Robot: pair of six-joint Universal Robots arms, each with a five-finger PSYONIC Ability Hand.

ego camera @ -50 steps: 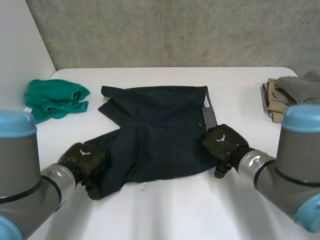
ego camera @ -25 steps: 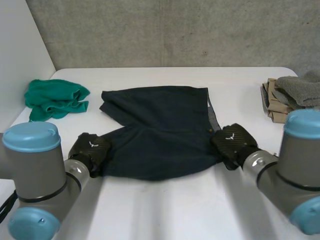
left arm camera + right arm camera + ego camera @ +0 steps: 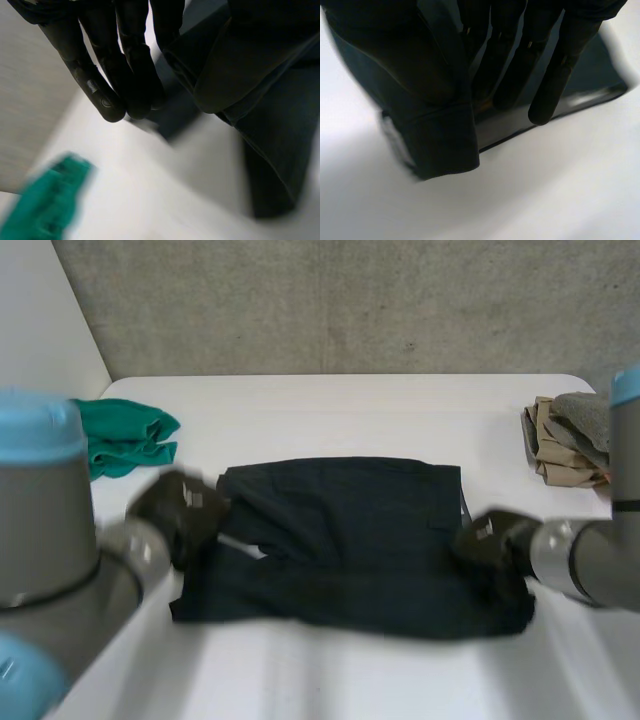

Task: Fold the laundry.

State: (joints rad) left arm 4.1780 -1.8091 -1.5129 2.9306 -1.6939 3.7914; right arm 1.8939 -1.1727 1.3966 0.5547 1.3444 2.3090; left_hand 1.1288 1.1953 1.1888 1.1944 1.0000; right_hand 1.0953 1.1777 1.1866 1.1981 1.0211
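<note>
Dark navy shorts [image 3: 350, 540] are hanging between both robot hands above mid counter [image 3: 330, 405], closer to the robot's side than the far side. The L robot hand [image 3: 180, 515] is lifting the shorts' left edge, up by the far-left corner. The R robot hand [image 3: 492, 535] is holding up the right edge, approx halfway along.

Grip on both sides: closed on the shorts.

In the left wrist view, a rounded fold of the shorts [image 3: 225, 75] is bulging just beside the L robot hand [image 3: 115, 60]. In the right wrist view, a fold with a stitched hem [image 3: 440, 140] is hanging beside the R robot hand [image 3: 520, 60], and another layer is hanging behind it.

A pale sliver [image 3: 243, 543] is showing just beside the L robot hand. It could be a tag or bare counter, and it's too small to read.

Off to the left, a green cloth [image 3: 125, 440] is lying crumpled, well apart from the shorts. At the far right edge, beige and grey clothes [image 3: 565, 435] are sitting in a pile.
</note>
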